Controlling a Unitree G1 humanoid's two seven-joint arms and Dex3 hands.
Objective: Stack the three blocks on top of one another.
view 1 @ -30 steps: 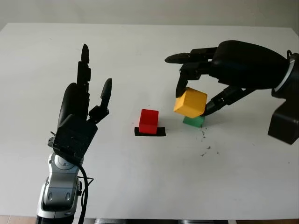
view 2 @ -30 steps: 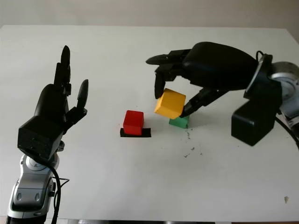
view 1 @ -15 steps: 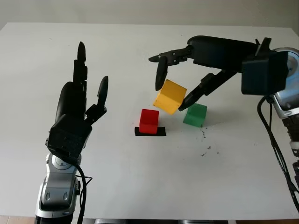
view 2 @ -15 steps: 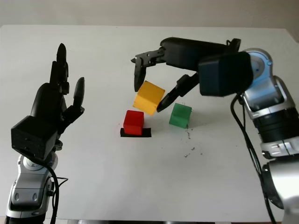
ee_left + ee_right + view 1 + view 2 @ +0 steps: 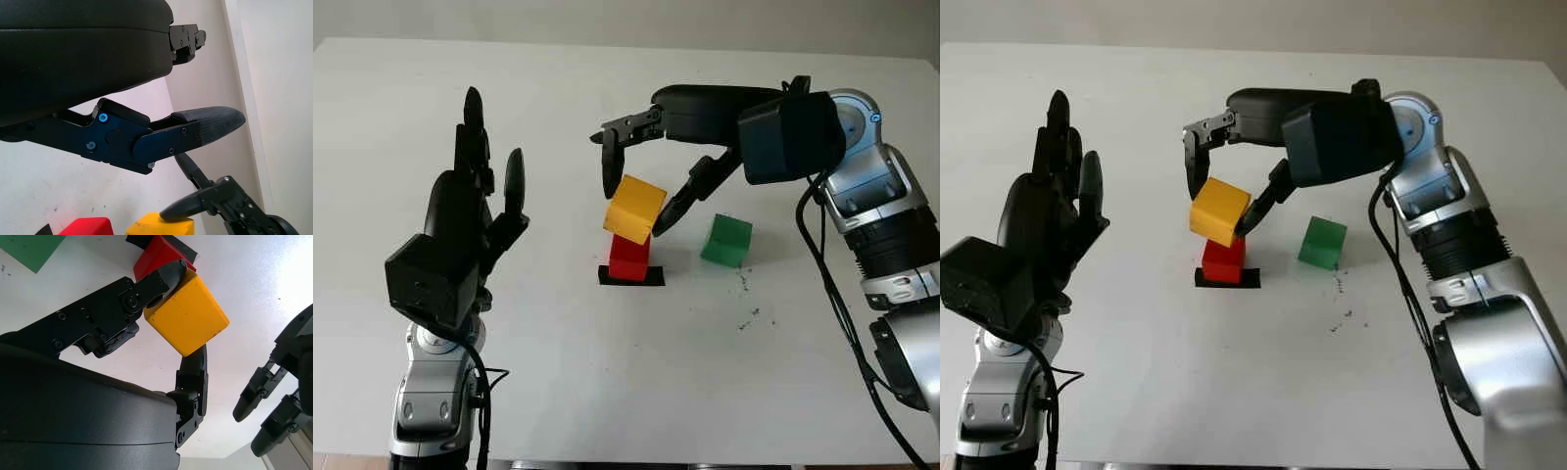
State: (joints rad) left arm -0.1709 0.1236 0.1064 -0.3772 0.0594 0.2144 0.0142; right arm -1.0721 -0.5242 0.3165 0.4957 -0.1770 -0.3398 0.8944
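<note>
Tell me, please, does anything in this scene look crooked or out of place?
Yes. The yellow block, held in the right robot hand, sits tilted over the red block instead of level with it. The green block stands apart on the table. The left robot hand is open, raised at the left.

— Which colours do you see on the table?

— The table is plain white. I see a yellow block, a red block and a green block. Under the red block there is a black patch. Near the green block I notice small dark specks.

— And the robot?

— Both the left hand and the right hand are black. The forearms are silver-grey, and I see blue screws on the left hand.
</note>
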